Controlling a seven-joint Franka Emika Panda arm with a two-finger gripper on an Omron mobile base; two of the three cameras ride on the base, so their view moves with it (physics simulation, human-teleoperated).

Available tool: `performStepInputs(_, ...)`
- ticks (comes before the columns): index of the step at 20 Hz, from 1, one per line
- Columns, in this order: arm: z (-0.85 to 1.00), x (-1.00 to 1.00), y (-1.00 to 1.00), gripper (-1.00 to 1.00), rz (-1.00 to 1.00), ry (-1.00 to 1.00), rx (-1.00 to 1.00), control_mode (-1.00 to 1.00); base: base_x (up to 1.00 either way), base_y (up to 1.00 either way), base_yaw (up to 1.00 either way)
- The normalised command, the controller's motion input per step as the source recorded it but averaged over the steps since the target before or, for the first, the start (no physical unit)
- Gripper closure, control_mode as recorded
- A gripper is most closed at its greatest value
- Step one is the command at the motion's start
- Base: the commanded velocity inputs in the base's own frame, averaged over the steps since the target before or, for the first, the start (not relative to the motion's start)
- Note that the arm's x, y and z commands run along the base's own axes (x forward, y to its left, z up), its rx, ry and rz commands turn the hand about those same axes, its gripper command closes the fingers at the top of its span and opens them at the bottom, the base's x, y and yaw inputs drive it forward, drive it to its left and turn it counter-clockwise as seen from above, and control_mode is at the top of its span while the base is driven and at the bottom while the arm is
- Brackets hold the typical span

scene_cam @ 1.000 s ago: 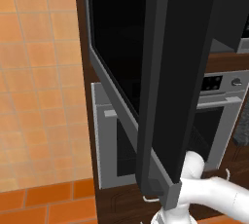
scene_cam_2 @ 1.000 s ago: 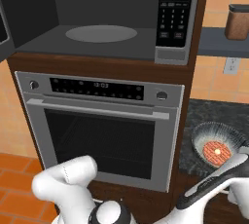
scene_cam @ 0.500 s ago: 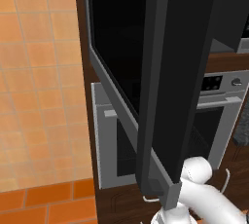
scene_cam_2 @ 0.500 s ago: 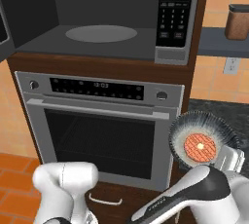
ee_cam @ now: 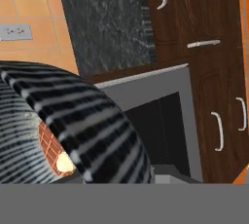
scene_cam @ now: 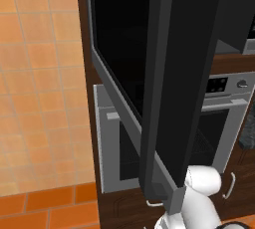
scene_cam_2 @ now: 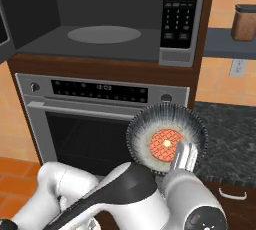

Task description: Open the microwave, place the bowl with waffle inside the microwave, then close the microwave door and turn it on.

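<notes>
At 5 o'clock below the open microwave, the gripper pinches the bowl's rim, waffle inside; microwave door swung wide. Placing step: next, lift toward 11 o'clock onto the turntable

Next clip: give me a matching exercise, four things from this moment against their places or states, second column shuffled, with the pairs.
Things:
1. microwave door
2. bowl
3. waffle
4. turntable plate

States:
A. lying inside the bowl
B. swung wide open
C. flat on the floor of the microwave cavity
D. held up in front of the oven by the gripper

Pairs: 1-B, 2-D, 3-A, 4-C
</notes>
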Motion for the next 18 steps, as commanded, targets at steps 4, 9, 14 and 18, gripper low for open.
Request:
performStepInputs(4,0.67,0.0,1.0,1.0,0.0,0.02,-0.11,-1.0,0.0,0.0,0.0)
performStepInputs(9,0.58,0.2,0.97,1.0,-0.01,0.03,-0.08,-1.0,0.0,0.0,0.0)
performStepInputs(14,0.87,0.1,0.68,1.0,-0.01,-0.05,0.0,-1.0,0.0,0.0,0.0)
performStepInputs(18,1.0,0.23,0.5,1.0,0.0,0.0,0.0,-1.0,0.0,0.0,0.0)
